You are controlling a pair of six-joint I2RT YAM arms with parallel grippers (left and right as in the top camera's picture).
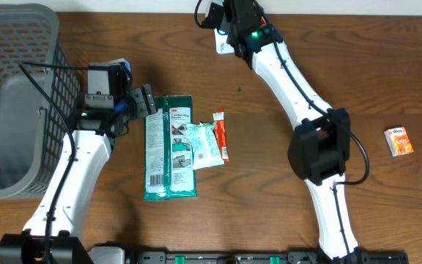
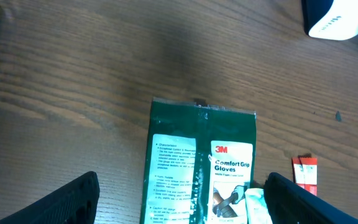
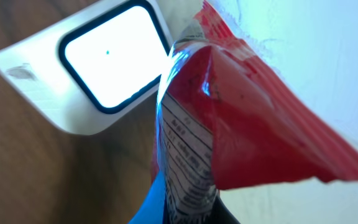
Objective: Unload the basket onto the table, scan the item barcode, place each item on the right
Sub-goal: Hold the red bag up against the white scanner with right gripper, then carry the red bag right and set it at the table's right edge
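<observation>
Misread risk: right end effector [image 3: 188, 211] clamps creased red packet [image 3: 247, 118] beside scanner [image 3: 110, 59], fold could block the read; left end effector [image 2: 191, 199] open.

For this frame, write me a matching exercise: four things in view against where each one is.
Things:
1. glove pack
2. red packet
3. orange box
4. basket

Places:
A. pinched in the right gripper, close to the white scanner
B. at the left edge of the table
C. alone near the table's right edge
D. flat on the table by the open left gripper

Pairs: 1-D, 2-A, 3-C, 4-B.
</observation>
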